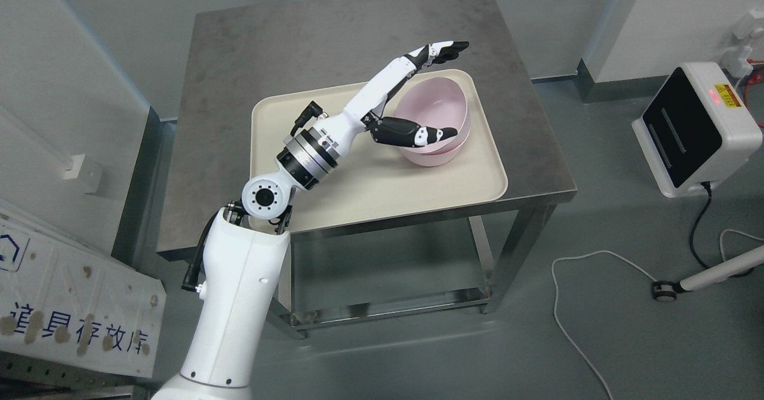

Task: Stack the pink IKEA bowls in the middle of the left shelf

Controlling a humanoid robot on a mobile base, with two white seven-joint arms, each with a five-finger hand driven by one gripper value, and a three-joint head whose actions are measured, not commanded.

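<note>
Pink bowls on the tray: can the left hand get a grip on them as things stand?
Probably yes. The left hand is open right at the pink bowls, thumb over the near side and fingers stretched over the far rim. Nothing else on the tray blocks it.

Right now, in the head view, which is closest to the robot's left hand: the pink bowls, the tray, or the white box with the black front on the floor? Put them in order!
From the left hand:
1. Pink bowls: right at the open fingers, thumb over the near side.
2. Tray: just beneath the hand, on the table.
3. White box: farthest, on the floor at the picture's right.
</note>
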